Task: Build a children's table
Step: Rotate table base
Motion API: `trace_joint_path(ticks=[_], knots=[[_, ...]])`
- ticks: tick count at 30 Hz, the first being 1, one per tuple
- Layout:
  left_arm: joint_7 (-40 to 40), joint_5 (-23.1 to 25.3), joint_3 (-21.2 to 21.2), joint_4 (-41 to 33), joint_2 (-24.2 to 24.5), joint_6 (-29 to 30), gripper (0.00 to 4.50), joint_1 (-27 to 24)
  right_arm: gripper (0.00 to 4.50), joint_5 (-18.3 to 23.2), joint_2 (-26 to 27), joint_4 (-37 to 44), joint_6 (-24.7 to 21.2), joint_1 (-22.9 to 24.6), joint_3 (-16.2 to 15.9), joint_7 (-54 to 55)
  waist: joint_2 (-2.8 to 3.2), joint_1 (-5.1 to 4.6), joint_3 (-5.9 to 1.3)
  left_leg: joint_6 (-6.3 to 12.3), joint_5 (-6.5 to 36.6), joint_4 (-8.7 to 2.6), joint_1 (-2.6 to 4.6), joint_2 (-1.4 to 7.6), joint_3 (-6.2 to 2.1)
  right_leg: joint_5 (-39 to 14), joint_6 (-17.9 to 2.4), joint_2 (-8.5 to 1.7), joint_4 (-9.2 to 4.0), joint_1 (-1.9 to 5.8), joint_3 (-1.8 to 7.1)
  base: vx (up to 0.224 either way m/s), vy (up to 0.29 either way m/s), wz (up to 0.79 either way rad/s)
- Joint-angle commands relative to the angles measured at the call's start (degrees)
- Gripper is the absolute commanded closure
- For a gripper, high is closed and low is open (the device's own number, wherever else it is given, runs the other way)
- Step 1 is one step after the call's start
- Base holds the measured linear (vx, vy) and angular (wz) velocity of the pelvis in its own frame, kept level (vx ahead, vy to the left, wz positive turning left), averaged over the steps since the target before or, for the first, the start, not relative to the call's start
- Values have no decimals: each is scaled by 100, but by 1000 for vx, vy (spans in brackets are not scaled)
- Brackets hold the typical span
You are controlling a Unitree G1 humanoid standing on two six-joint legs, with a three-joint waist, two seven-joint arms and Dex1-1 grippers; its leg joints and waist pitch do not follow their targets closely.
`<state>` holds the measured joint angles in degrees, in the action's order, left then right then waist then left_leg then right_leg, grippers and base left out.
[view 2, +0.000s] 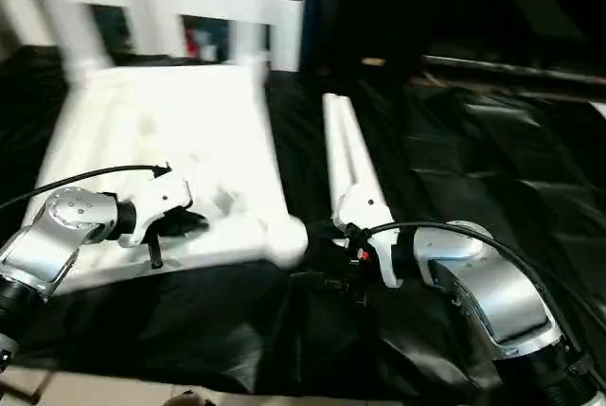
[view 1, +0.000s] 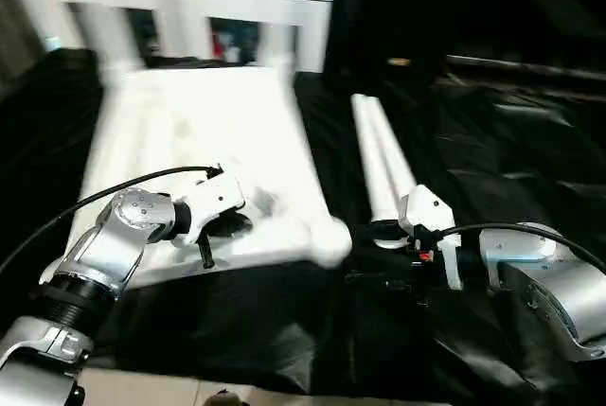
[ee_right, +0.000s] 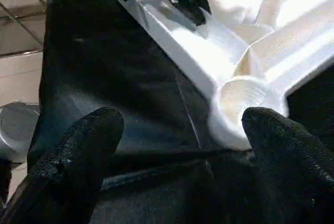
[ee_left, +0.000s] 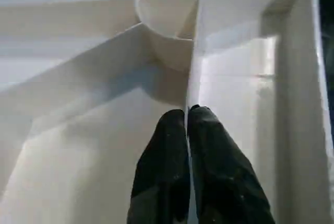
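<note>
The white tabletop (view 1: 189, 132) lies upside down on the black-draped surface (view 1: 492, 160), ribs up, its long axis running away from the robot. The left end effector (ee_left: 187, 117) sits over its near edge, fingers pinching a thin rib. The right end effector (ee_right: 180, 130) is spread wide just beside the near round corner socket (ee_right: 244, 96). Two white tapered legs (view 1: 379, 155) lie side by side just beyond it, pointing away.
</note>
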<state>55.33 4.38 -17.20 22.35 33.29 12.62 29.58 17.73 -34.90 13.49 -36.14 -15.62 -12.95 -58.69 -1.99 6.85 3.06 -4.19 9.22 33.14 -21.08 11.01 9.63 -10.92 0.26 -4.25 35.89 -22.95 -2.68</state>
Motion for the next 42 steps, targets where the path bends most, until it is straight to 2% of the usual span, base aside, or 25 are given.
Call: trace_joint_path(ticks=[1,3,5,7,9,15,19,21,23,24,25,26,27,29,30,33,35,36,37,38,39,40,42], knots=[[-265,107,261,-181,148,106,446,-27,31,23,-31,54,-10,-64,-7,16,52,40,-344,-241,1789,-426,7,172,-117,-2056,-661,-391,-521,269,207,0,0,0],[-311,153,269,-281,196,123,446,-82,31,12,-22,29,6,-82,-24,17,40,21,-352,-220,1734,-418,17,181,-113,-1878,-721,-382,-504,261,211,0,0,0],[-334,168,283,-305,240,120,446,-113,31,1,-8,1,22,-110,-43,16,56,14,-364,-155,1622,-391,51,179,-84,-1439,-891,-353,-474,235,223,0,0,0],[-369,165,301,-279,284,34,446,-133,31,-10,7,-29,40,-137,-62,21,66,12,-374,-99,1499,-368,59,172,-65,-1001,-1053,-339,-432,241,223,0,0,0],[-410,130,370,-162,354,-397,446,-177,31,-29,28,-63,80,-172,-72,36,62,14,-371,-82,1479,-368,57,171,-63,-957,-1079,-338,-431,246,218,0,0,0],[-252,123,439,-74,649,-997,446,-343,31,-43,80,-112,139,-210,-31,107,85,23,-356,-141,1745,-397,86,184,-63,-1179,-1041,-346,-451,225,223,0,0,0],[-8,-190,645,-255,764,-838,446,-526,31,7,105,-127,128,-222,-6,113,83,16,-348,-189,1834,-404,99,187,-62,-1395,-1001,-355,-459,207,230,0,0,0],[270,-490,770,-380,784,-679,406,-577,31,40,122,-126,118,-231,8,122,82,16,-350,-198,1810,-403,99,185,-59,-1353,-1033,-353,-446,205,230,0,0,0],[354,-689,890,-507,807,-548,395,-598,31,75,162,-139,106,-249,27,148,92,19,-353,-204,1812,-402,105,185,-54,-1286,-1083,-348,-438,194,230,0,0,0],[418,-795,953,-556,843,-392,396,-583,31,93,206,-162,98,-267,39,176,51,13,-354,-199,1818,-399,114,194,-47,-1205,-1137,-347,-434,194,229,0,0,0],[429,-811,960,-562,853,-374,369,-583,31,95,213,-165,98,-269,41,180,68,20,-344,-196,1800,-402,97,185,-54,-1215,-1151,-347,-424,201,225,0,0,0],[440,-828,967,-568,862,-355,369,-582,31,97,219,-169,97,-272,44,185,63,18,-342,-192,1819,-402,103,180,-48,-1263,-1128,-339,-432,198,227,0,0,0],[445,-871,1021,-588,893,-354,361,-586,31,102,252,-190,88,-286,51,211,34,17,-334,-185,1853,-403,111,182,-45,-1390,-1082,-346,-444,197,229,0,0,0],[469,-967,1182,-673,985,-304,354,-598,31,108,346,-265,73,-335,70,290,61,26,-326,-206,1927,-406,119,178,-48,-1615,-1013,-353,-463,176,235,0,0,0],[509,-1029,1283,-752,1057,-237,345,-616,31,112,415,-315,56,-372,89,359,38,30,-331,-230,1964,-408,129,179,-51,-1735,-980,-362,-465,174,231,0,0,0],[559,-1121,1423,-888,1162,-98,316,-656,31,100,519,-380,75,-421,118,468,48,24,-322,-271,2013,-421,130,184,-61,-1841,-925,-357,-472,161,230,0,0,0],[515,-1222,1590,-1167,1285,89,295,-735,31,-253,897,-784,60,-689,211,1263,44,4,-319,-298,2022,-426,124,175,-61,-1868,-938,-351,-469,150,228,0,0,0],[500,-1256,1629,-1294,1313,172,287,-774,16,-365,1124,-1046,-58,-860,309,1698,44,-27,-313,-392,1981,-434,117,162,-64,-1936,-960,-358,-455,133,228,0,0,0],[477,-1290,1657,-1458,1329,276,278,-824,6,-505,1380,-1359,-203,-1072,411,2206,41,-30,-313,-438,2056,-436,111,152,-78,-2176,-889,-360,-471,152,212,0,0,0],[453,-1327,1660,-1627,1322,388,273,-881,0,-519,1617,-1630,-378,-1257,534,2574,69,-35,-316,-478,2056,-426,145,159,-69,-2182,-901,-373,-469,112,231,0,0,0],[439,-1351,1657,-1731,1315,454,269,-917,0,-503,1754,-1781,-484,-1360,610,2763,63,-67,-296,-508,2215,-433,137,142,-84,-2397,-883,-362,-497,107,219,0,0,0],[435,-1378,1655,-1817,1301,515,263,-948,0,-486,1819,-1855,-547,-1420,628,2820,65,-54,-310,-517,2265,-420,183,150,-68,-2367,-851,-349,-499,76,233,0,0,0],[417,-1409,1628,-1946,1247,591,253,-1004,0,-553,1973,-2061,-606,-1594,627,3029,68,-44,-303,-513,2306,-424,187,151,-58,-2218,-850,-326,-492,60,239,0,0,0]])
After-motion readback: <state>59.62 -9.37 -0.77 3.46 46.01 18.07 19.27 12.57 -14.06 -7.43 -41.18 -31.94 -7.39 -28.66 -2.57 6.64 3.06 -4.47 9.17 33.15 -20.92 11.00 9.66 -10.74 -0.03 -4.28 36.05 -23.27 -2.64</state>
